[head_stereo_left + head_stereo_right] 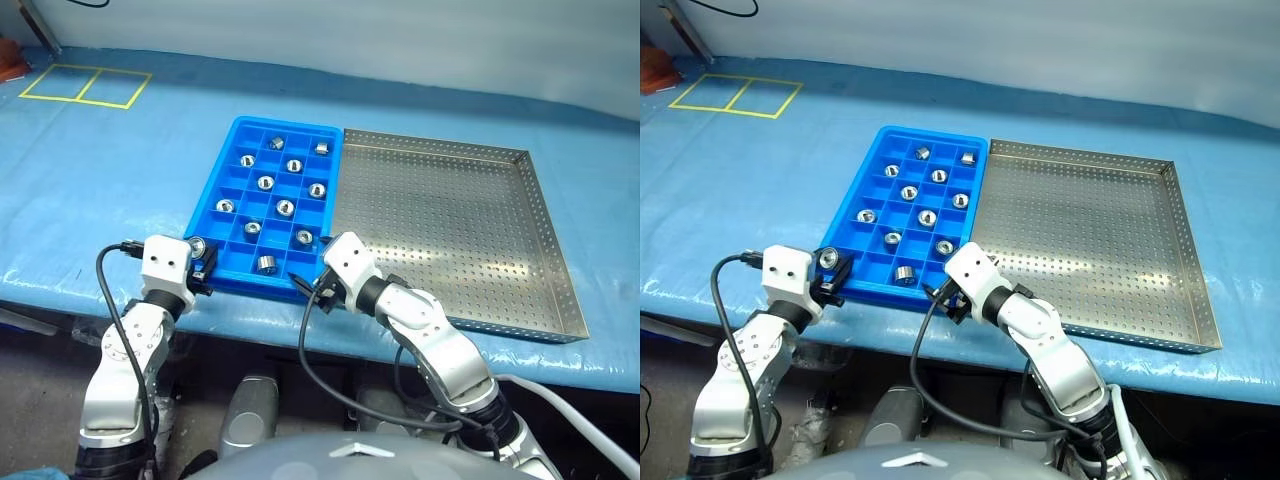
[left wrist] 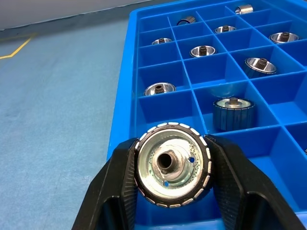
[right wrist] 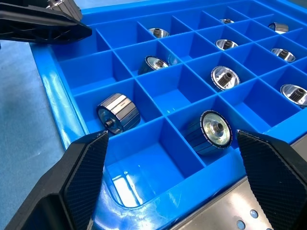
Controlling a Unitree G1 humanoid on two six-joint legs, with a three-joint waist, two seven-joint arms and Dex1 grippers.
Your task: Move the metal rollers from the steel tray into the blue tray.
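Note:
The blue tray (image 1: 212,190) lies on the table with the steel tray (image 1: 450,220) butted against its right side. Several metal rollers (image 1: 266,182) sit in the blue compartments, one to a cell. The steel tray's perforated floor is bare. My left gripper (image 2: 172,143) is shut on one roller (image 2: 172,164) just over the blue tray's near left corner, with the roller's bore facing the camera. At the near right corner my right gripper (image 3: 172,136) stands open with nothing between its fingers, over a cell beside two rollers, one lying on its side and the other standing on end.
A blue cover spreads over the table (image 1: 120,200), and its front edge runs just below both trays. Yellow tape squares (image 1: 85,85) mark the far left. A black cable (image 1: 310,350) loops from my right wrist.

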